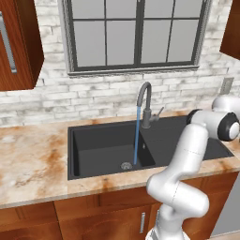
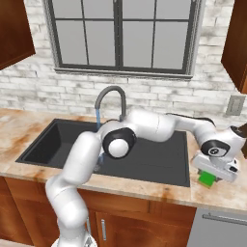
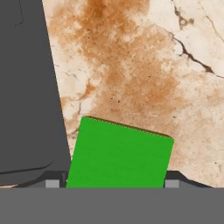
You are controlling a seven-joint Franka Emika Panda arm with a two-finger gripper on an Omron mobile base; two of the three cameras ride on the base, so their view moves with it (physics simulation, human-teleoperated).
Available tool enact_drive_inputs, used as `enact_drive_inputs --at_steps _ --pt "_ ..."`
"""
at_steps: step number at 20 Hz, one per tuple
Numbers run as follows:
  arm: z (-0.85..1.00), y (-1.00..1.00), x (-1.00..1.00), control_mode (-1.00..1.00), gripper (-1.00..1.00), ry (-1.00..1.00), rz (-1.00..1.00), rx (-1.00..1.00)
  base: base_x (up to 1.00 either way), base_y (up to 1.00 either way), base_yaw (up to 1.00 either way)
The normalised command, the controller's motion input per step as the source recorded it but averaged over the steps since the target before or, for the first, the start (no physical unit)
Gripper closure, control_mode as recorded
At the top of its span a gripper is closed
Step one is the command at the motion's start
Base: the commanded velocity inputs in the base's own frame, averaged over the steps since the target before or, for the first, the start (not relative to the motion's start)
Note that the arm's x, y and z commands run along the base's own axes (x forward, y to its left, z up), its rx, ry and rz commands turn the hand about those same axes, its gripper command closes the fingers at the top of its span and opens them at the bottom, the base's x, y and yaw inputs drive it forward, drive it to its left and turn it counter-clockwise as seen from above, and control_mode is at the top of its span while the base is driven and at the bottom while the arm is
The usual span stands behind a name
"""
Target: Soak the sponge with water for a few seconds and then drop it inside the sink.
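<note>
On the marble counter (image 2: 226, 195) right of the sink (image 2: 144, 166), the sponge (image 2: 207, 179) lies flat, just beside the edge of the dark drainboard (image 3: 26, 87). Over it hangs the gripper (image 2: 215, 174), its white hand hiding much of the green block in the right base view. Seen from the hand camera, the sponge (image 3: 119, 154) sits between the two finger tips (image 3: 52, 183), one at each side of it, jaws spread wider than the block; whether the pads touch it I cannot tell (the tips barely rise into that picture). Beyond the sponge the counter runs bare toward the brick wall (image 2: 212, 91), where an outlet plate (image 2: 235, 104) is set. Water (image 1: 137, 136) runs in a thin blue stream from the gooseneck faucet (image 1: 145, 101) down to the basin floor beside the round drain (image 1: 126, 165). From the left base camera the arm's elbow (image 1: 220, 123) stands over the drainboard, well right of the stream. A window (image 1: 136, 33) sits above the faucet.
</note>
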Motion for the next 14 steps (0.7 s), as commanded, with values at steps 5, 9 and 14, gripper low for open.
enact_drive_inputs --at_steps 5,9,14 --pt "0.00 0.78 0.00 -1.00 1.00 -0.04 -0.03 0.00 0.00 0.00 0.00" --pt "0.10 0.68 0.00 -1.00 1.00 -0.06 0.00 0.00 0.00 0.00 0.00" --pt "0.12 0.62 0.00 -1.00 1.00 -0.07 0.00 0.00 0.00 0.00 0.00"
